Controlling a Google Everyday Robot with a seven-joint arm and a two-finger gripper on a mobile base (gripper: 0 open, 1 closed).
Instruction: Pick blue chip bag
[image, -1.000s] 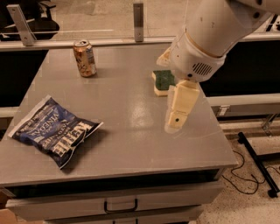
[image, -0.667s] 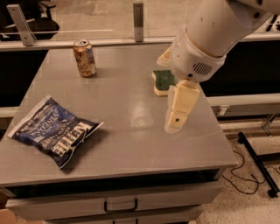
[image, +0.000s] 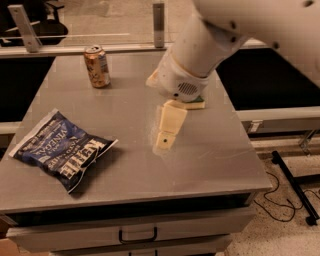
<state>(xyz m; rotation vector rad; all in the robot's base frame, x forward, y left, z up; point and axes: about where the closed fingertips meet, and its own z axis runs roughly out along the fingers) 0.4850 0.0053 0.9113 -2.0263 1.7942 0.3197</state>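
my tool (image: 166, 137) hangs over the middle of the counter (image: 215, 165), pointed down at a slant with its tip some way above the bare top. i judge it is held that way to be ready for a grasp from above. it shows edge-on, so i cannot tell how far open it is, and it has hold of nothing i can see. the bag (image: 62, 150) lies flat with its lettering up near the left front of the counter, at about 9 o'clock from the tool and well apart from it. the pick is not yet begun. the can (image: 97, 66) stands upright at 11 o'clock by the back edge. the sponge (image: 194, 104) sits at 1 o'clock, half hidden under my wrist. neither one lies between the tool and the bag.
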